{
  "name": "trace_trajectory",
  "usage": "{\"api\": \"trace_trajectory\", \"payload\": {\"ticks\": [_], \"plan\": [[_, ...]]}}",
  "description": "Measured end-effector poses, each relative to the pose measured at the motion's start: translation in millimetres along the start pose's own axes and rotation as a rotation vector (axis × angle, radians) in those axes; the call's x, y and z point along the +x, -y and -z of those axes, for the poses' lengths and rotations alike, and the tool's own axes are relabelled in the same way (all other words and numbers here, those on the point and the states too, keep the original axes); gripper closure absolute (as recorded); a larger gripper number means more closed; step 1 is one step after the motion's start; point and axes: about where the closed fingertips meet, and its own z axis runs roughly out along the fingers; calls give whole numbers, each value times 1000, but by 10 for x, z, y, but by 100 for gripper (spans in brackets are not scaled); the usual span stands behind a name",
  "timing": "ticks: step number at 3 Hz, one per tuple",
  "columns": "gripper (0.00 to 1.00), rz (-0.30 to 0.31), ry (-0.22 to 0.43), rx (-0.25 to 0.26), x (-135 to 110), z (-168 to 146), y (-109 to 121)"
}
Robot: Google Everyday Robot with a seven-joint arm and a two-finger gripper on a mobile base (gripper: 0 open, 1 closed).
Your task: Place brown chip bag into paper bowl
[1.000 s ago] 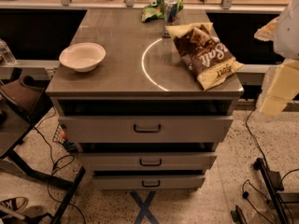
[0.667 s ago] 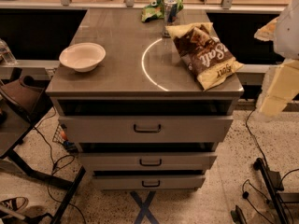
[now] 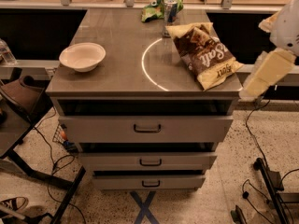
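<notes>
A large dark-brown foil chip bag with pale yellow ends and white script letters lies flat on the right part of a grey cabinet top; its lower yellow end is near the front right corner of the top, and its upper end points to the back. A shallow round off-white paper bowl stands upright on the left part of the same top, well apart from the bag; nothing lies in the bowl, so the bag is not yet in it. Between them, just beside the bag's left edge, a thin bright ring of light is seen on the surface; the bag covers its right side.

At the back edge of the top there is a small crumpled green snack bag; a slim silver drink can stands upright just beside it on the right, near the upper end of the brown bag.

The robot's pale cream arm comes in from the right border and slopes down to the left; the gripper is at its lower end, off the right side of the cabinet, near the front right corner and apart from the bag; I cannot tell if it is apart or together.

Under the top are three grey drawers with dark handles; on the speckled floor in front is a blue tape cross.
</notes>
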Motion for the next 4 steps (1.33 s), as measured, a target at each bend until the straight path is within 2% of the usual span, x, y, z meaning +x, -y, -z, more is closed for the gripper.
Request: {"api": "trace_trajectory", "payload": {"ticks": [1, 2, 3, 4], "plan": [[0, -113, 84, 88, -47, -160, 449], [0, -204, 149, 124, -121, -316, 816], [0, -327, 183, 98, -92, -575, 1049], [0, -326, 183, 98, -94, -573, 1048]]}}
